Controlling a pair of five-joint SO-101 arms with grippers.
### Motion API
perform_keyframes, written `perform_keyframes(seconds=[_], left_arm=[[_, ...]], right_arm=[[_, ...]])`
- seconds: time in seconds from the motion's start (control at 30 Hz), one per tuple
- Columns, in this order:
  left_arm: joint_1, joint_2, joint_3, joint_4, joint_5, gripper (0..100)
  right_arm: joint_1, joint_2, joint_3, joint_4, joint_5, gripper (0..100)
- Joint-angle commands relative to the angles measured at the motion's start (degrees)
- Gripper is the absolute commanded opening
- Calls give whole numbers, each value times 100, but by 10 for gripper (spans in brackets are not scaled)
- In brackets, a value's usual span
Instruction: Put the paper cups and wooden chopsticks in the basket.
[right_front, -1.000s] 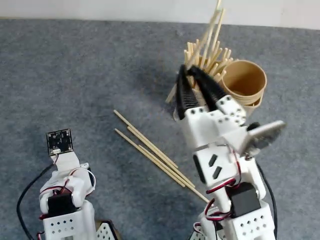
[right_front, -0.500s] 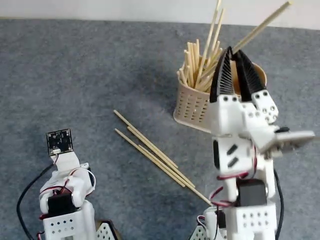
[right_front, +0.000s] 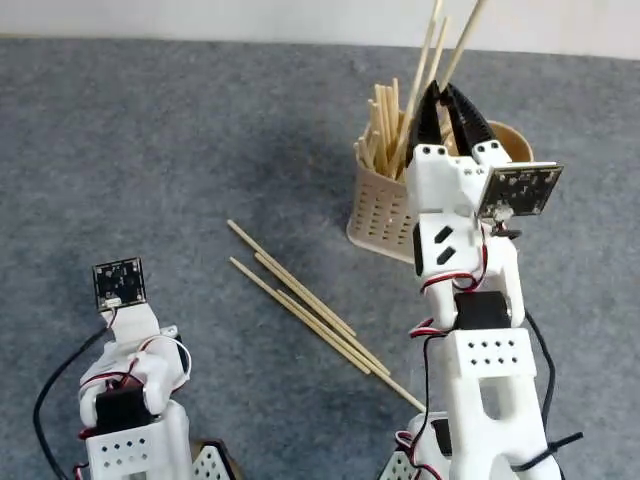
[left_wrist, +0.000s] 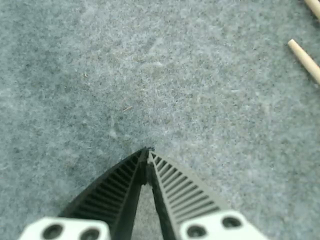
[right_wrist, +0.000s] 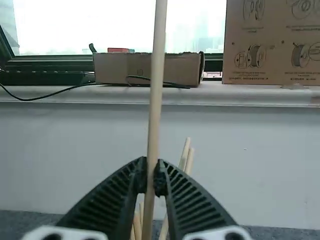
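**Figure: inserting one chopstick.** We show the right gripper (right_front: 447, 103) above the basket (right_front: 378, 215), which stands near the far edge of the table (right_front: 150, 150), toward its right side. Its jaws are clamped on a single wooden chopstick (right_wrist: 159, 75). The stick is held nearly upright so that, we judge, its lower end can slide in among the bundled chopsticks (right_front: 385, 120) standing in the basket. A paper cup (right_front: 514, 140) appears to sit at the basket's right side, though the arm hides most of it. Several loose chopsticks (right_front: 310, 305) lie slantwise at mid-table, not yet collected. The left gripper (left_wrist: 148, 156) hangs low over bare table near the front left corner, pressed closed on nothing and well apart from the work.
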Motion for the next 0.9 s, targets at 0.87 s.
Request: perform_keyframes(seconds=[0.87], left_arm=[[136, -66, 110, 44, 0, 6]], right_arm=[[-760, -2343, -101, 2448, 97, 2]])
